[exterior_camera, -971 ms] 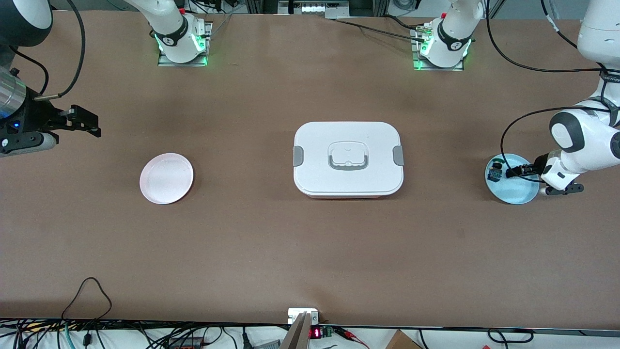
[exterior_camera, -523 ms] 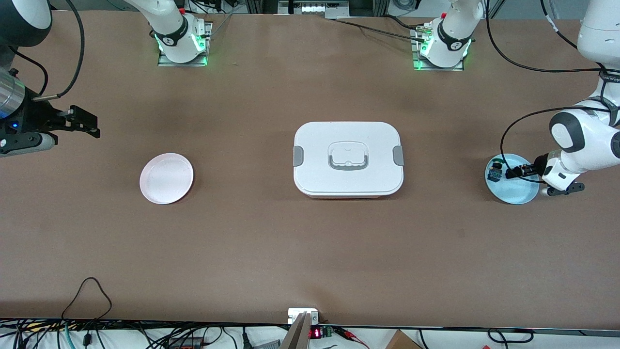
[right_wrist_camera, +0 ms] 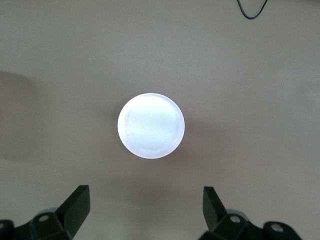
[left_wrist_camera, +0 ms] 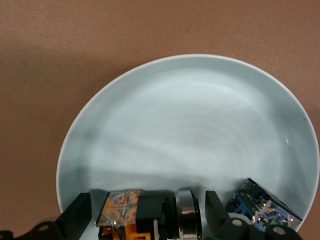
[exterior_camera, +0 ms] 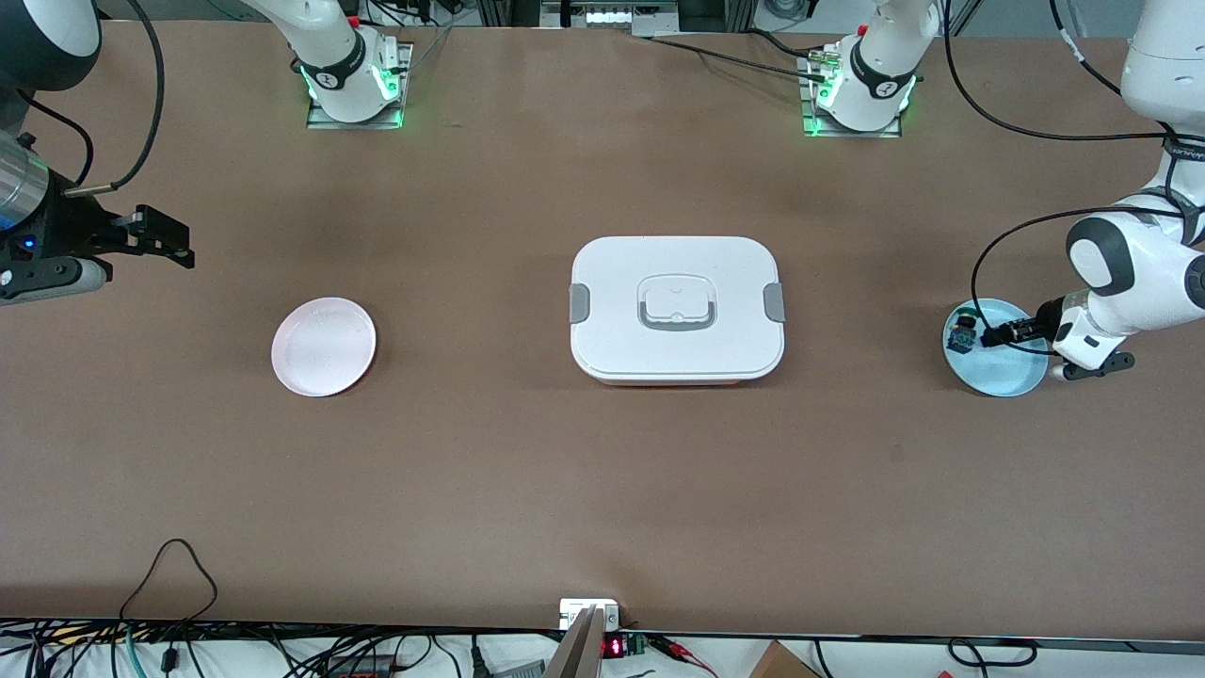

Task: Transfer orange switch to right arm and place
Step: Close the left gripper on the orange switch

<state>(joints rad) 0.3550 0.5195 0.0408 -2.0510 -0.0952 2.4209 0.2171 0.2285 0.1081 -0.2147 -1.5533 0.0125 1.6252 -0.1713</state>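
Observation:
The orange switch, black-bodied with orange parts and a metal ring, lies on its side in the pale blue plate at the left arm's end of the table. My left gripper is down in that plate, open, one finger on each side of the switch with small gaps. In the front view the left gripper hides the switch. My right gripper waits open and empty over bare table at the right arm's end, beside the pink plate. That pink plate is also in the right wrist view, out from the right gripper.
A second small switch with green and blue parts lies in the same blue plate, close beside the left gripper's finger; it also shows in the front view. A white lidded box with grey clips stands mid-table between the two plates.
The left gripper has stayed still over the blue plate. The right gripper has barely shifted. Both grippers stay open.

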